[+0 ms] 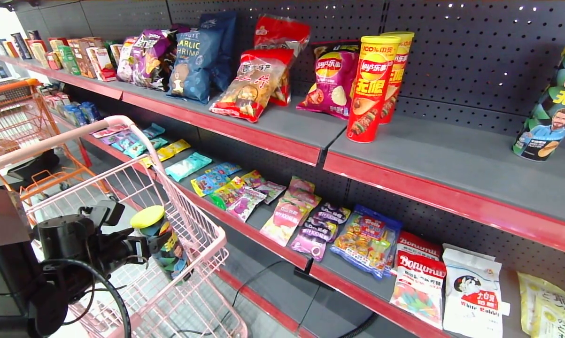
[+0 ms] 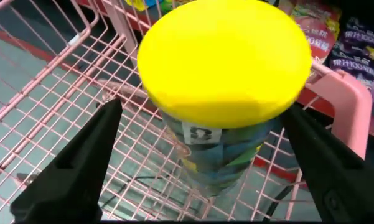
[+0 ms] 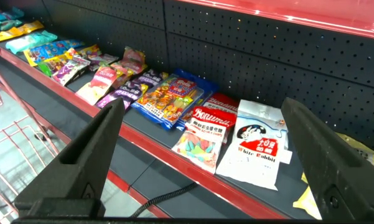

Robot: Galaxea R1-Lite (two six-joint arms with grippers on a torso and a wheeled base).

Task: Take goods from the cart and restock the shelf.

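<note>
Yellow-lidded chip canister with a green-and-black patterned body (image 1: pixel 162 244) is sitting upright inside the pink wire shopping cart (image 1: pixel 202 234), near its shelf-side wall, lid about level with the rim.

Head view: left gripper (image 1: pixel 143 245) is reaching in from the side, fingers open around the canister just under the lid.

Left wrist view: looking down on the lid (image 2: pixel 224 59); two black fingers (image 2: pixel 81 162) are flanking the body, not closed on it. Pink mesh of the cart (image 2: pixel 355 106) is showing behind.

Right wrist view: right gripper (image 3: pixel 202 124) is hanging with fingers spread wide and nothing between them, facing the lower grey shelf (image 3: pixel 162 146), where flat candy packets and a white rabbit-print bag (image 3: pixel 255 146) are lying.

Upper grey red-edged shelf (image 1: pixel 451 159) is carrying two red-and-yellow chip canisters (image 1: pixel 371 89), snack bags, and a matching green-and-black canister (image 1: pixel 550 108) well to the right. Dark pegboard (image 1: pixel 475 47) is backing the shelves. An orange cart (image 1: pixel 10 94) is standing beyond the pink one.
</note>
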